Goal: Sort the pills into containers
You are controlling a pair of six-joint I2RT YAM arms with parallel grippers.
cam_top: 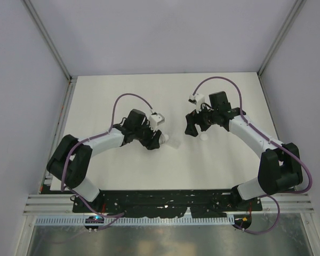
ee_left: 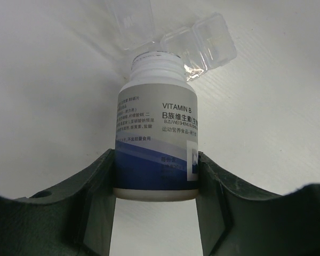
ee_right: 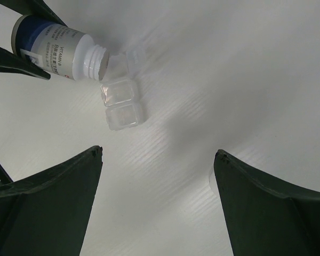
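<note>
My left gripper [ee_left: 156, 160] is shut on the lower body of a vitamin bottle [ee_left: 156, 128] with a white and blue label. The bottle has no cap on, and its threaded neck [ee_left: 156, 63] points at a small clear plastic compartment box [ee_left: 197, 42] whose lids stand open. In the right wrist view the bottle [ee_right: 56, 50] lies tilted at the upper left, its mouth right beside the clear box [ee_right: 120, 104]. My right gripper [ee_right: 158, 151] hangs open over bare table to the right of them [cam_top: 192, 128]. No pills show in any view.
A small white cap [cam_top: 204, 137] lies on the table by my right gripper, and its edge peeks out beside the right finger [ee_right: 211, 178]. The white table [cam_top: 165, 96] is walled at the back and both sides.
</note>
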